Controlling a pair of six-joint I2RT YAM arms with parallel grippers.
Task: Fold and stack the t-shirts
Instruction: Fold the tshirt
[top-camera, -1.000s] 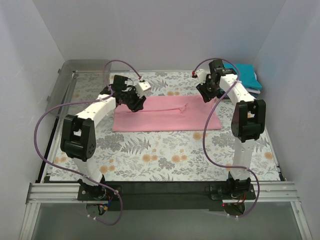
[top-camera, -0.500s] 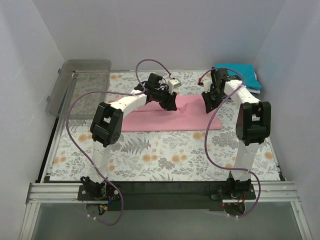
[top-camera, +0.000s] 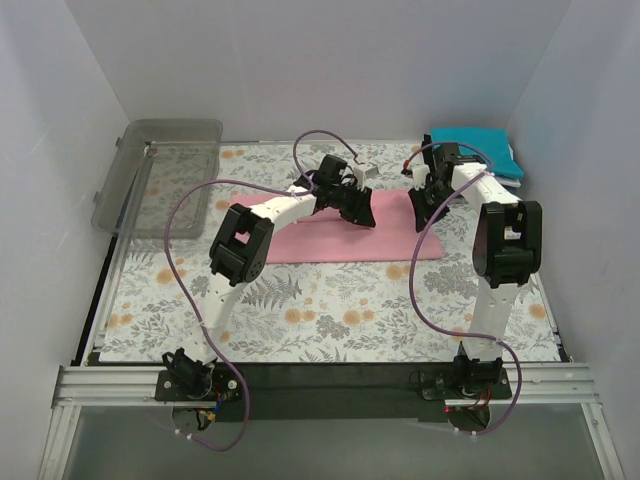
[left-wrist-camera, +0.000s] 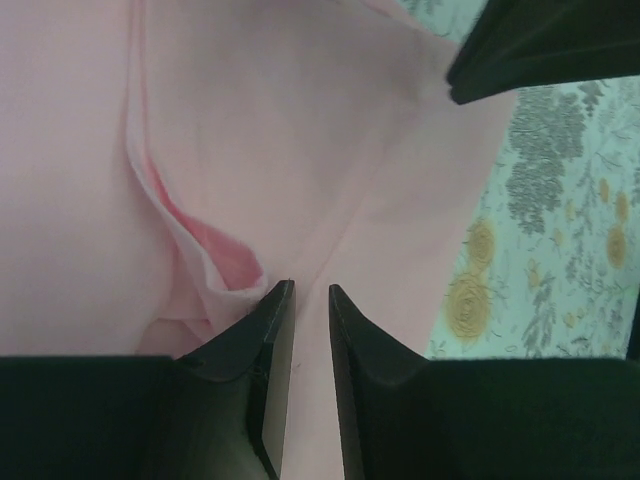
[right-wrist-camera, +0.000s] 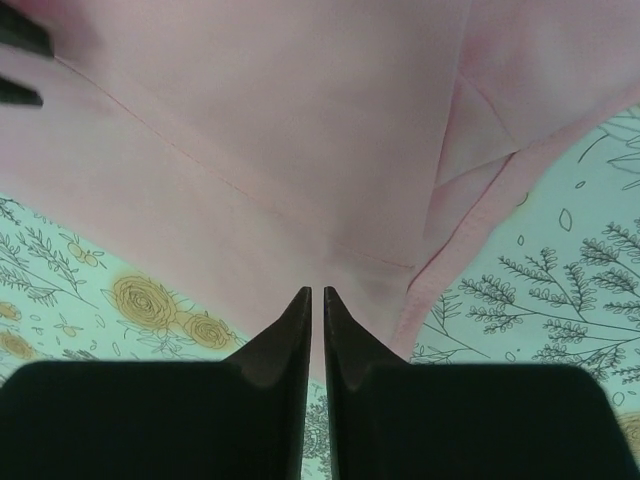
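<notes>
The left hand (top-camera: 357, 207) had swept toward the teal stack (top-camera: 482, 150), joining the right hand (top-camera: 428, 205), both with fingers nearly together over the pink t-shirt (top-camera: 320, 238), which lay flat beside that stack. Crosswise folding seemed next, calling for a pinch on its end.

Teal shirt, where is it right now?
In the top view, the teal shirt lies folded at the far right corner of the table, behind the right arm and past the pink shirt.

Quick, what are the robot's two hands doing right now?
Left gripper: nearly shut over the pink t-shirt; grip unclear.
Right gripper: shut at its edge; grip unclear.
</notes>
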